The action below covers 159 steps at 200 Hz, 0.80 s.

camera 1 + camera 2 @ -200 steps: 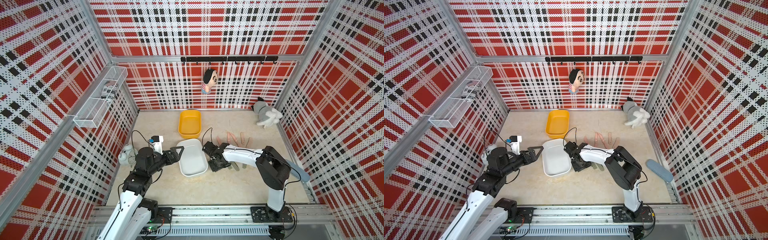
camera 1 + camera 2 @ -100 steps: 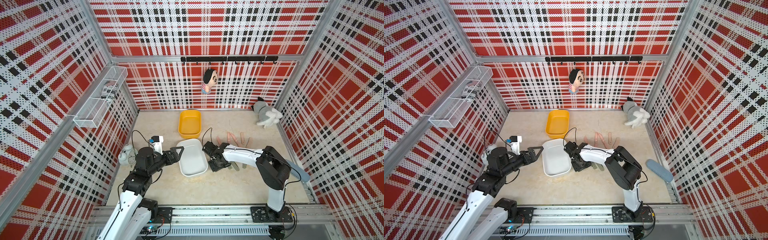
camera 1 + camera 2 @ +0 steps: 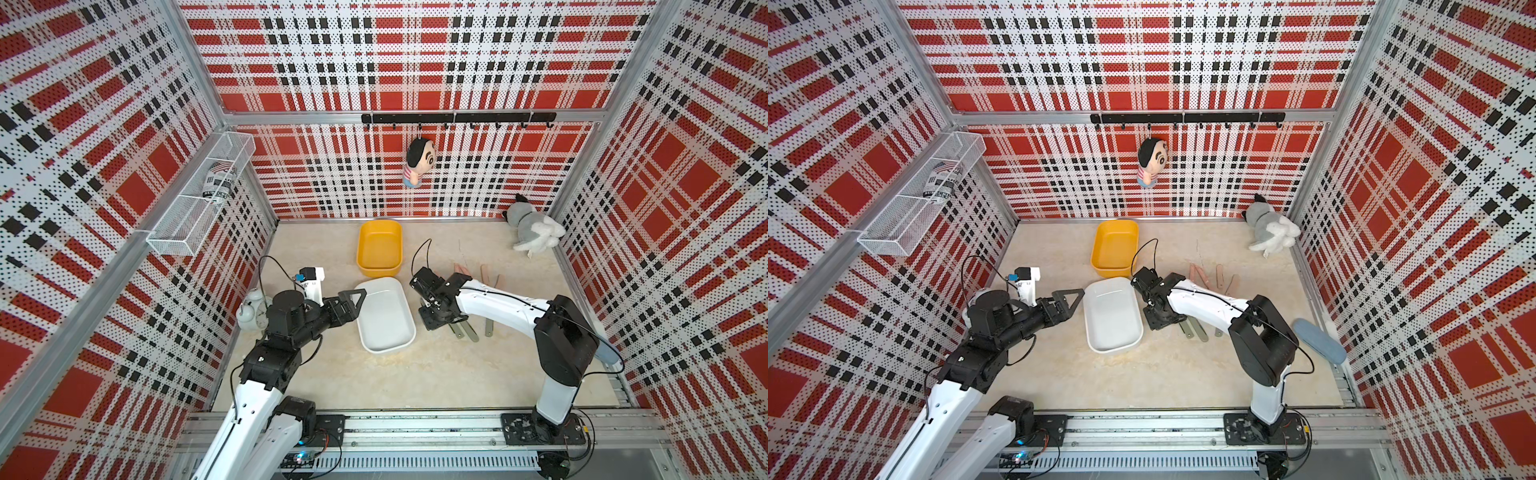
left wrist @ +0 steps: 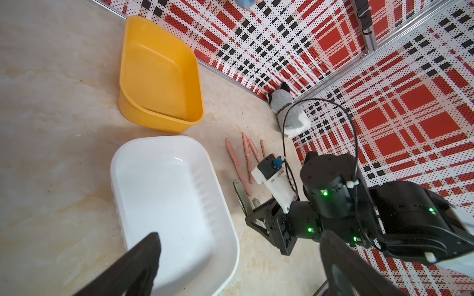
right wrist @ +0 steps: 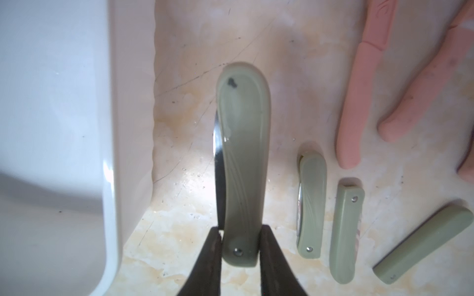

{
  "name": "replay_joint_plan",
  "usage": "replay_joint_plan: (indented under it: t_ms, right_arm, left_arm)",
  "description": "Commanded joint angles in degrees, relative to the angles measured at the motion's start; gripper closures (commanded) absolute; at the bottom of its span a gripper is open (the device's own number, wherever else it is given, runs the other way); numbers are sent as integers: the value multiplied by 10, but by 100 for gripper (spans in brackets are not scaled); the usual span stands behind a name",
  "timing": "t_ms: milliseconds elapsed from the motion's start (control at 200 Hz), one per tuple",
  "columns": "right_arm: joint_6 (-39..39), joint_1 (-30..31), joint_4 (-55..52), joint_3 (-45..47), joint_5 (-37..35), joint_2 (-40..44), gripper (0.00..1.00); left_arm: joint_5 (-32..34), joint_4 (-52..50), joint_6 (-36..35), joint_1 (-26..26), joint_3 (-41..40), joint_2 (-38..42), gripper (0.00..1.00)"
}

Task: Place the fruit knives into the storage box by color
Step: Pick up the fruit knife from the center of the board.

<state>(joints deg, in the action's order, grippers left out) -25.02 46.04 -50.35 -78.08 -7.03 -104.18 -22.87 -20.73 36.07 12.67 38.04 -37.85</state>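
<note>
One olive knife (image 5: 243, 164) pinched in right gripper (image 5: 241, 233) beside white box (image 5: 51, 128) — left gripper (image 4: 239, 241) spread wide, empty.

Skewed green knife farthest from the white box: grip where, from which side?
Likely mid-length on the skewed olive knife, pinched across its narrow width, straight down from above, jaws turned to its slant. It lies flat on the table; both long sides look free there, and the neighbouring olive knife crowds only its riveted end.
</note>
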Motion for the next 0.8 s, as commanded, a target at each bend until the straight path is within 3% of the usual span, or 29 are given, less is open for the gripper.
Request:
replay_joint_plan:
  t_ms: [0,256,561,792]
  right_arm:
    - [13,-4,-29,-41,-12,21,78]
    - [31,-3,-66,-134,-10,1,77]
    - [42,23,-86,-259,7,-65,77]
    - [32,42,-83,-352,53,-148,77]
  left_arm:
    - [-14,3,-2,-3,2,2,2]
    - [-15,22,6,9,2,-8,2]
    - [74,13,5,99,12,-23,2]
    - [106,-21,-1,111,7,-2,2]
